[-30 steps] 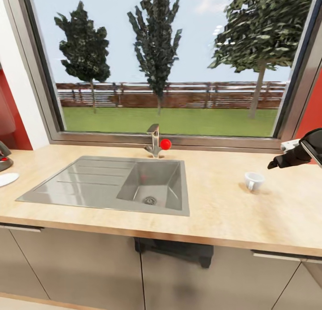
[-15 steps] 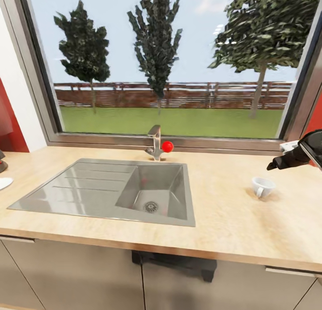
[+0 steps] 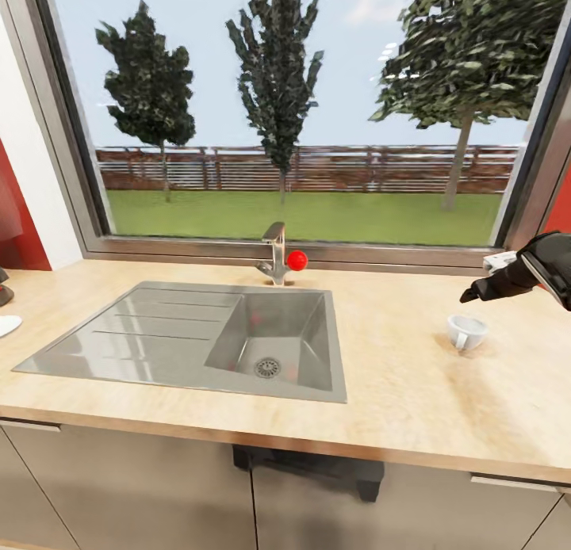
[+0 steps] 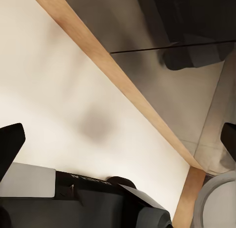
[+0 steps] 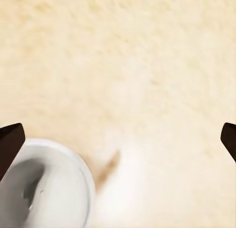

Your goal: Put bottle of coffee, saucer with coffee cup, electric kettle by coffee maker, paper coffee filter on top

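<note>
At the far left edge of my head view I see a small part of a white flat thing (image 3: 8,325) on the wooden countertop (image 3: 396,383), and just behind it a dark object (image 3: 4,290) cut by the frame — I cannot tell what either is. In the middle lies the steel sink (image 3: 159,336) with its drainboard on the left and the basin on the right; the tap (image 3: 274,257) with a red knob (image 3: 296,260) stands at its back, under the big window (image 3: 301,114).

Further right the white coffee cup (image 3: 465,331) stands upright on the bare countertop, well apart from the sink, handle toward me. The right gripper (image 3: 469,295) hangs above and just behind the cup, not touching it. In the right wrist view the two dark fingertips (image 5: 11,144) stand wide apart at both edges, nothing between them, and the cup rim (image 5: 73,161) is below on one side.

In the left wrist view the left gripper's fingertips (image 4: 10,144) are also spread, grasping nothing, over a pale floor (image 4: 64,90) and a wooden strip (image 4: 123,87). On the robot body below is small writing, too blurred to read.
</note>
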{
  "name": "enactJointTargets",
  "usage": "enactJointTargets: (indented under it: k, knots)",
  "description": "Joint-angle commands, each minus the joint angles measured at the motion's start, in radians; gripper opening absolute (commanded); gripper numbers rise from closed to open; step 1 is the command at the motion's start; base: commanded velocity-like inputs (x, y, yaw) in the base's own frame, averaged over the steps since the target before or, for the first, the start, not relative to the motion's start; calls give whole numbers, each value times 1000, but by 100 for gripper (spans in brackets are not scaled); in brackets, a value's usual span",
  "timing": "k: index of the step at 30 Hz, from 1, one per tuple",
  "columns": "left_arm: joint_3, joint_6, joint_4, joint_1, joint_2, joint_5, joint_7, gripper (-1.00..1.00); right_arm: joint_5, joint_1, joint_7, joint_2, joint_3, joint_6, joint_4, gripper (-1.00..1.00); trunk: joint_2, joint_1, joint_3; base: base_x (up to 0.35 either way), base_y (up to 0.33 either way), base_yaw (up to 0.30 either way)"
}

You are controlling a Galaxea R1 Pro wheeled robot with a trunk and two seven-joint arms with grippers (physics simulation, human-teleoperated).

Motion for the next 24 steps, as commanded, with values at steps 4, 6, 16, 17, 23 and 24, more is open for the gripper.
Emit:
enactJointTargets:
  k: [4,6,16,17,23,24]
  knots:
    - [8,9,0,-1,0,-3,-4,100,-1,-1,6,-1,6,3,-1,100,-1,0,-1,-63,0,0]
    - [8,9,0,-1,0,-3,-4,100,-1,-1,7,-1,6,3,-1,100,-1,0,-1,-171,0,0]
    - [8,9,0,-1,0,-3,-4,100,7,-1,5,-2,6,3,38,100,-1,0,-1,-76,0,0]
    - [8,9,0,-1,0,-3,-4,100,7,-1,5,-2,6,3,42,100,-1,0,-1,-35,0,0]
    - [8,9,0,-1,0,-3,-4,100,10,-1,3,-4,6,3,58,100,-1,0,-1,-15,0,0]
    - [8,9,0,-1,0,-3,-4,100,10,-1,3,-4,6,3,59,100,-1,0,-1,-2,0,0]
